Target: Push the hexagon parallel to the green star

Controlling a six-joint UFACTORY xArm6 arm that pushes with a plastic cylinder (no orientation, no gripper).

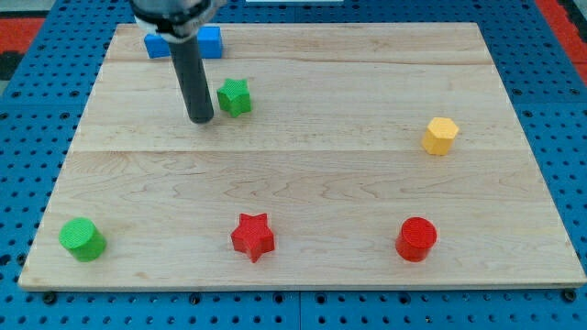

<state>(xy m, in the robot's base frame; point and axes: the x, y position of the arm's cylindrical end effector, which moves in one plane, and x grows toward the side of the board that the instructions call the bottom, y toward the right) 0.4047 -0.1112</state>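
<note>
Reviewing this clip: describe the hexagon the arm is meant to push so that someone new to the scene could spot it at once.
Start from the wooden board and go to the view's right half, a little above mid-height. The yellow hexagon sits there alone, far from my tip, which is beside the green star. It is the only yellow block; its nearest neighbour, the red cylinder, lies below it.

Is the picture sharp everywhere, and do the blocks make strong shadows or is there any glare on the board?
In the camera view, the lighting is soft and even: the yellow hexagon and green star cast only faint shadows; no glare on the wooden board; blocks look sharp; the arm above my tip is slightly blurred at the view's top.
</note>
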